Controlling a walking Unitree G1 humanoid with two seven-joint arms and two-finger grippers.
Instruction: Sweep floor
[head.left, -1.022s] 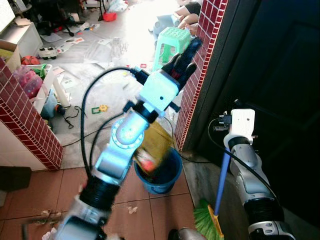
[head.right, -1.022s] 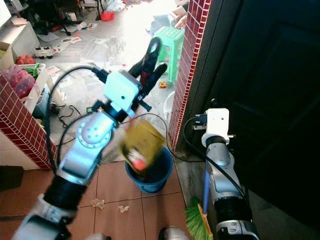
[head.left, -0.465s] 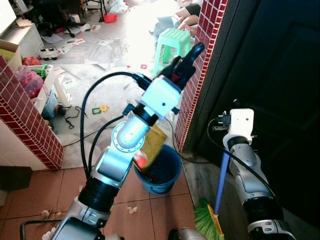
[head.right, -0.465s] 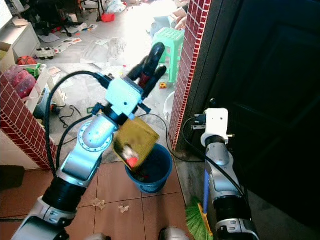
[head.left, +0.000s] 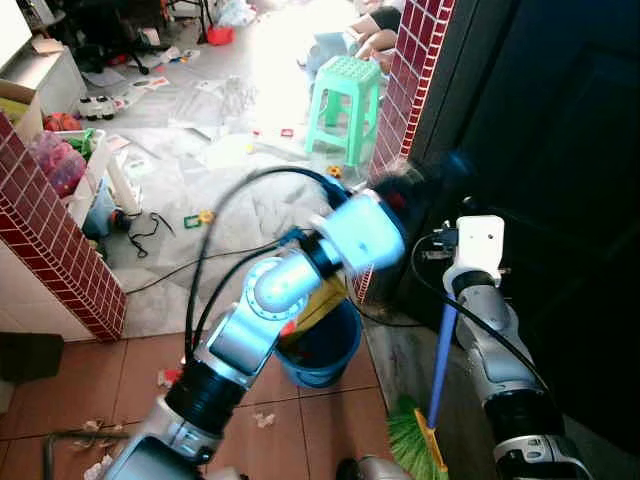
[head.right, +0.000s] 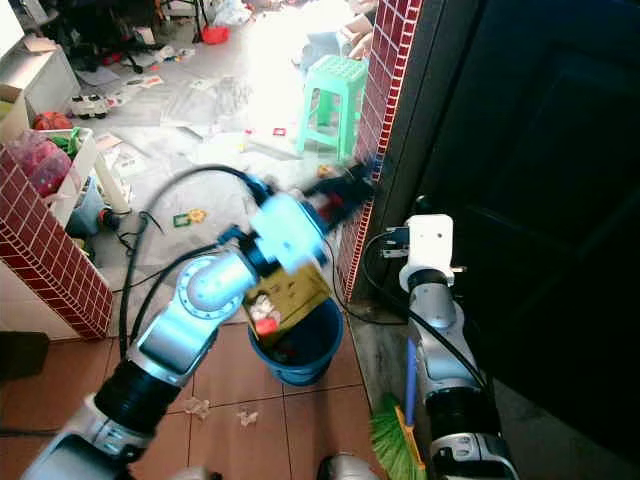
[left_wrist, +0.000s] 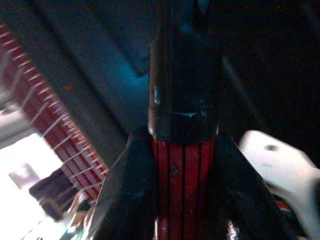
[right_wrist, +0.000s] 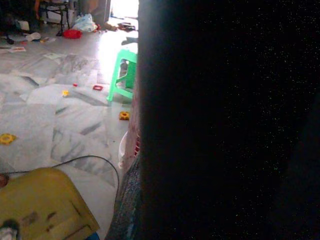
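A yellow dustpan (head.right: 285, 293) is hanging tilted over a blue bucket (head.left: 322, 348) that is sitting on the brown floor tiles (head.left: 300, 415) just beside the foot of a red brick pillar (head.left: 405, 90). A red and white scrap is showing at the dustpan's lower edge, right above the bucket's rim. The left gripper (head.left: 425, 180) is reaching out past the bucket toward the pillar and the dark doorway, and it is blurred in both eye views. In the left wrist view its two black fingers (left_wrist: 132, 195) are pressing closed around a red ribbed handle (left_wrist: 182, 187) with a black cap. The right arm is held out forward at the robot's right side, and a broom (head.left: 425, 425) with a blue stick and green bristles is running down beside it; whether the right gripper is closed on the stick cannot be told. Small scraps of paper (head.left: 264, 420) are lying on the tiles near the bucket. Farther off, on the pale marble floor (head.left: 190, 160), a green plastic stool (head.left: 345, 95) is standing near the pillar, with small toys and papers scattered around. Another red pillar is standing at the robot's left.
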